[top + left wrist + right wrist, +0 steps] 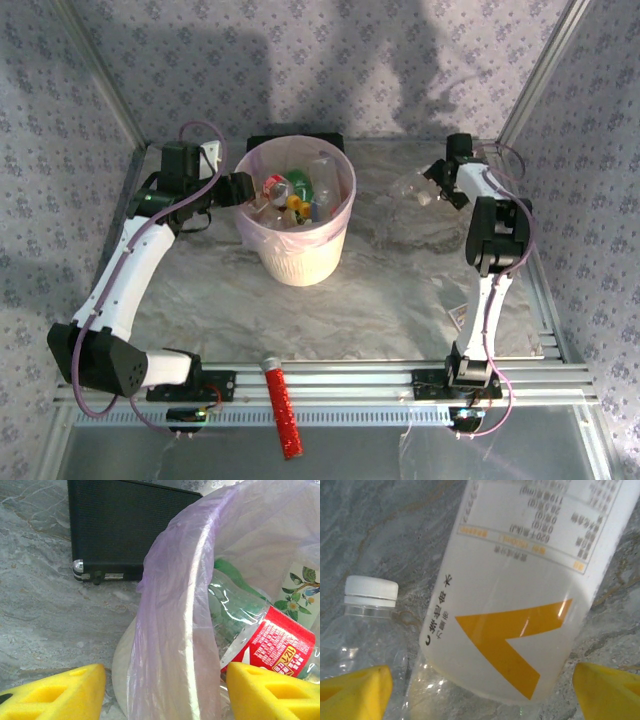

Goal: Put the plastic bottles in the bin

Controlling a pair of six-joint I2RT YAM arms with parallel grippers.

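Mostly done, by look of it. Bin [296, 262] stands at table centre. Several plastic bottles [299, 185] lie inside: green one, red-label one, clear ones. Left gripper [166, 677] sits astride bin rim, one finger outside, one inside, not pinching it. Left to do: two bottles on far right of table, white-label bottle [520, 605] and clear white-cap bottle [370, 615] just beside it. Right gripper [482, 672] released, fingers on both sides of white-label bottle, not touching. Red glittery tube [282, 405] at near edge not for bin.
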